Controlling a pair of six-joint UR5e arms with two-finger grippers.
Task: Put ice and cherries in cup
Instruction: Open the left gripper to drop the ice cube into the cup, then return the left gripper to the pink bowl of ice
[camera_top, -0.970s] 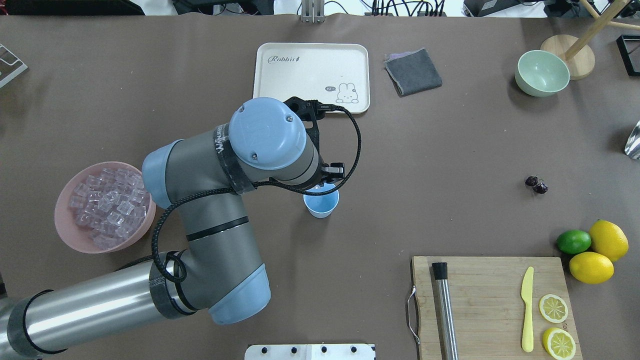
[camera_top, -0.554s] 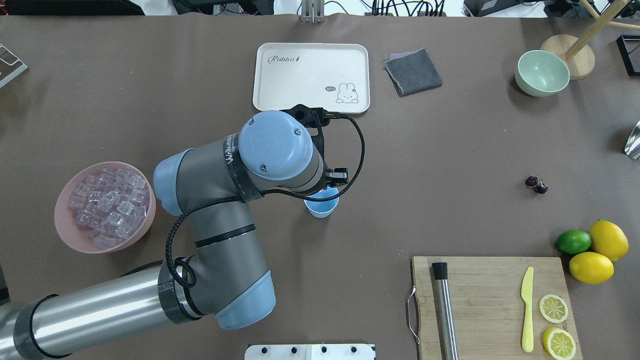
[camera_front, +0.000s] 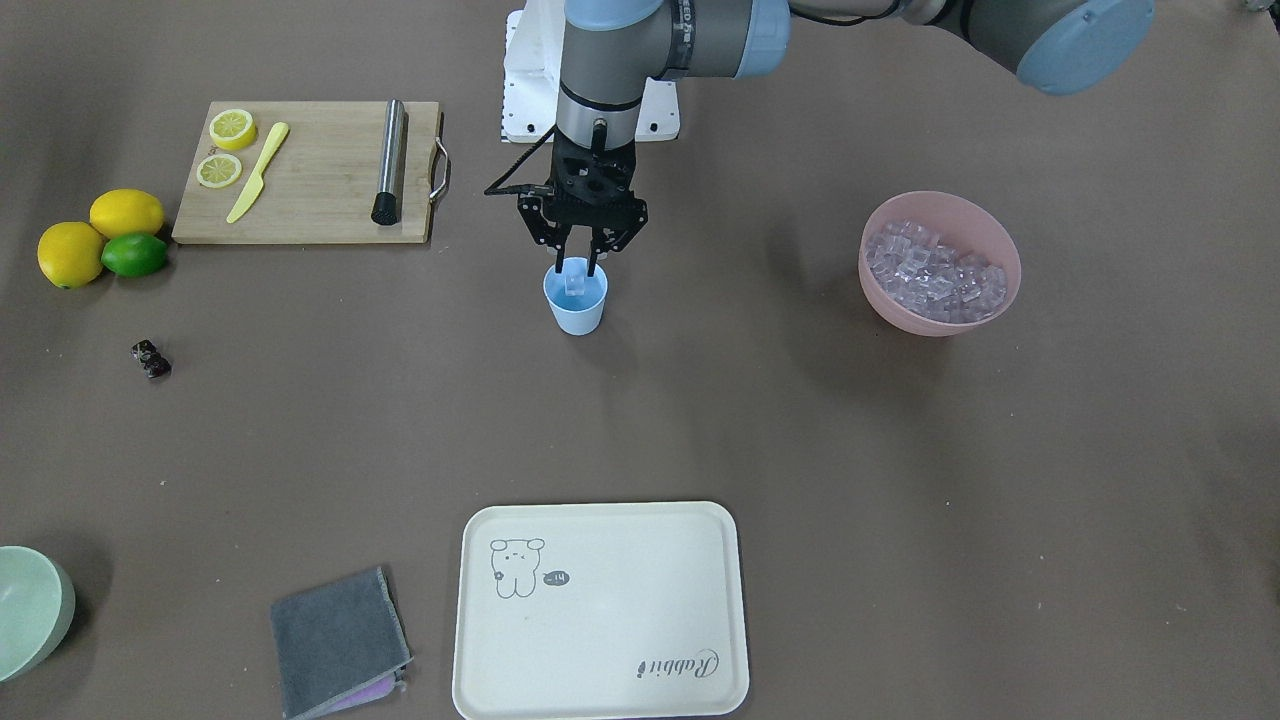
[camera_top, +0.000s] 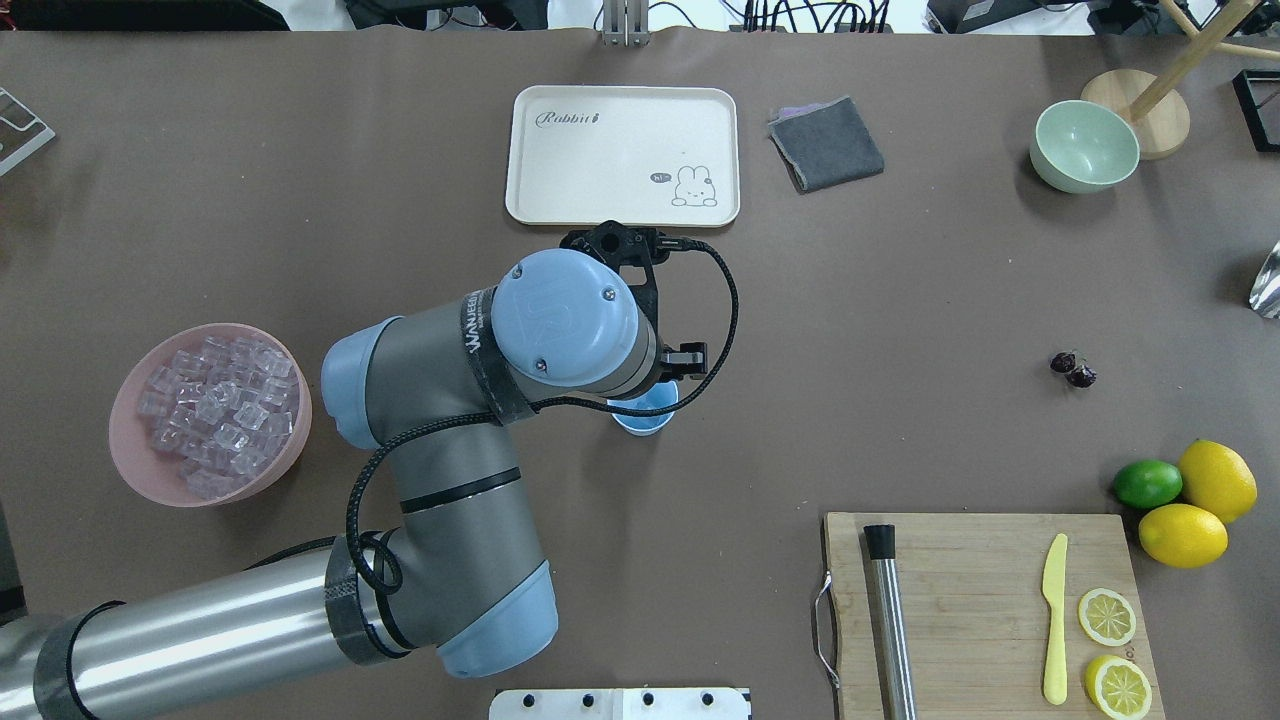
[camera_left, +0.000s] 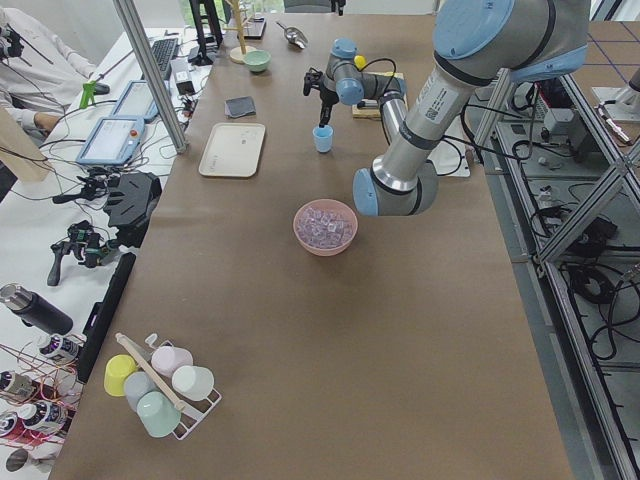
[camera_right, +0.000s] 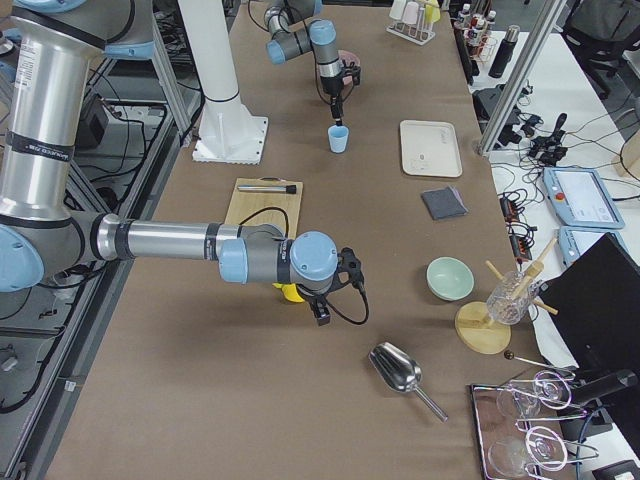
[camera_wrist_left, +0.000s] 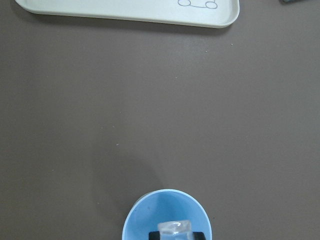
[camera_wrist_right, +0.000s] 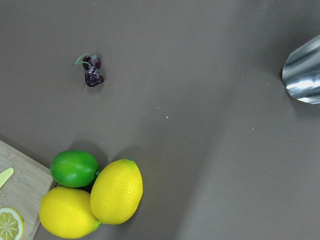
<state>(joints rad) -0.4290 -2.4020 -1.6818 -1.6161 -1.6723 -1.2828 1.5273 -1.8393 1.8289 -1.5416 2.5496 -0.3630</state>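
Note:
The light blue cup (camera_front: 576, 312) stands upright at the table's middle; it also shows in the overhead view (camera_top: 650, 414). My left gripper (camera_front: 577, 268) points straight down with its fingertips just above the cup's rim. It is letting go of one clear ice cube (camera_front: 574, 281), which the left wrist view (camera_wrist_left: 174, 228) shows between the fingers over the cup's inside (camera_wrist_left: 145, 216). More ice (camera_top: 215, 410) fills the pink bowl (camera_top: 128, 465). The cherries (camera_top: 1073, 369) lie loose on the table, also in the right wrist view (camera_wrist_right: 92, 71). My right gripper (camera_right: 322, 316) hovers near the lemons; I cannot tell its state.
A cream tray (camera_top: 560, 200) and a grey cloth (camera_top: 826, 142) lie beyond the cup. A cutting board (camera_top: 980, 560) holds a muddler, a yellow knife and lemon halves. A lime (camera_top: 1147, 483), two lemons, a pale green bowl (camera_top: 1060, 170) and a metal scoop (camera_wrist_right: 302, 75) are at the right.
My left wrist has come down a little over the cup, and the gripper is now letting go of the ice cube.

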